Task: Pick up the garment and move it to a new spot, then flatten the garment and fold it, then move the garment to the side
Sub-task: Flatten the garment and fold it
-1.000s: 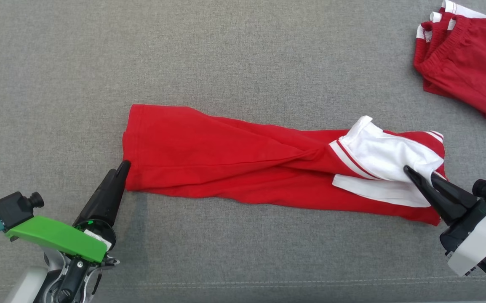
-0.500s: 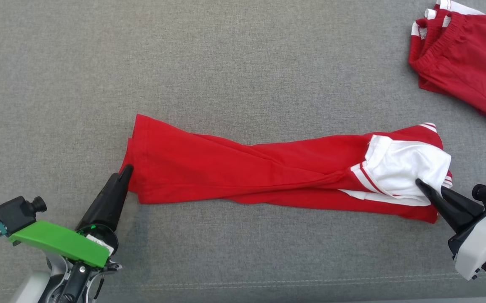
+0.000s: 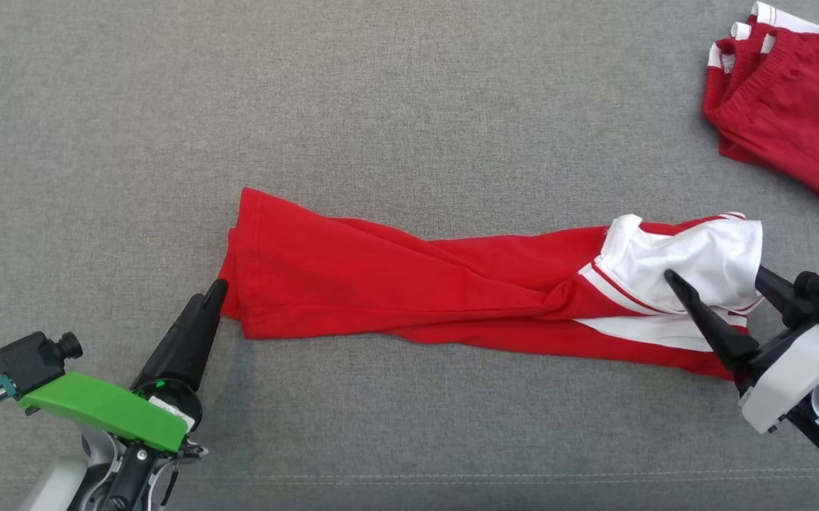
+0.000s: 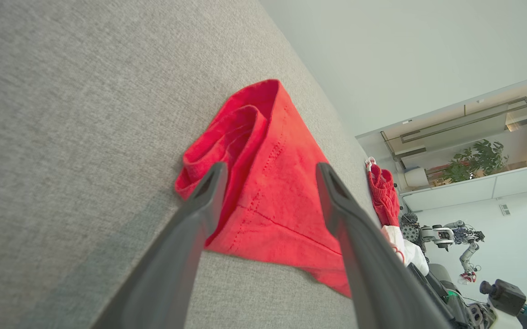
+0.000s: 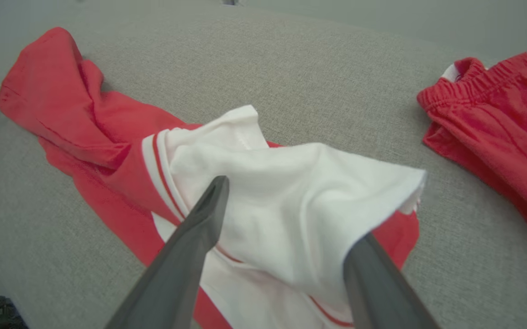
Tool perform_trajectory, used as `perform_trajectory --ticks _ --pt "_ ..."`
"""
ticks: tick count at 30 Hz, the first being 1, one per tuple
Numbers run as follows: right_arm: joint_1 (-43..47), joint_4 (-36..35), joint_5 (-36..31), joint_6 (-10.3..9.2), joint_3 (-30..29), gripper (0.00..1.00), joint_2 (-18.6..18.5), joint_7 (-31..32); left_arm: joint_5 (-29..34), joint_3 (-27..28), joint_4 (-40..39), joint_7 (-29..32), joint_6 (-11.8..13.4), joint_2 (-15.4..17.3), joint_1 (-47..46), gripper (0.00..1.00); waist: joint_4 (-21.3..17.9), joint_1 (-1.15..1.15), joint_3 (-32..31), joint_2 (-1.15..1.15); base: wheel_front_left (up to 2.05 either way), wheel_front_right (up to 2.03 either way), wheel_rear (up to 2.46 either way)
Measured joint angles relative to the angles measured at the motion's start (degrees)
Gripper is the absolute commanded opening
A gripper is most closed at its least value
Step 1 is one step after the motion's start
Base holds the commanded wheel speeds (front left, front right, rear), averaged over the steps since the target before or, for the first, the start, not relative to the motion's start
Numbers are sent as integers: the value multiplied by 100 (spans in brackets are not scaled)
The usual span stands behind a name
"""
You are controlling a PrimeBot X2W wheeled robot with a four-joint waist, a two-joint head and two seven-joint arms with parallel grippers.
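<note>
Right gripper [image 3: 715,273]: fingers are spread wide now; a second ago they were pressed together on the white cloth panel [image 3: 693,259] of the long red jersey garment [image 3: 409,284]. The panel is let go, humped up and draped against the fingers.

Left gripper [image 4: 270,168]: fingers spread, straddling the garment's red hemmed corner, nothing pinched.

The garment lies stretched left to right across the middle of the grey woven surface [image 3: 409,106], nearer its near edge.

Reading: the carry looks finished and flattening comes next.

In the way: a twist of folds mid-length and the bunched white end. Both need pulling out before any fold.

Red shorts with elastic waistband and white trim [image 3: 793,92] sit at the far right corner, well apart from the garment.
</note>
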Motion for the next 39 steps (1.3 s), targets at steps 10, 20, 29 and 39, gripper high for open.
perform_trajectory --ticks 10,20,29,39 --pt "430 -246 1260 -328 -475 100 568 -63 -3 86 -14 -114 0 14 122 100 -66 0 -30 0 0 0 0" --pt "762 -521 1597 -385 -523 100 653 -109 -21 53 -101 -120 0 22 240 100 -288 0 -29 0 0 0 0" --pt "764 -768 1556 -437 -616 100 478 -118 9 -70 -122 32 -1 62 120 100 -300 0 161 0 0 0 0" --pt "761 -865 1541 -437 -595 100 469 -116 110 -44 -88 153 0 175 -375 100 -285 0 255 0 0 0 0"
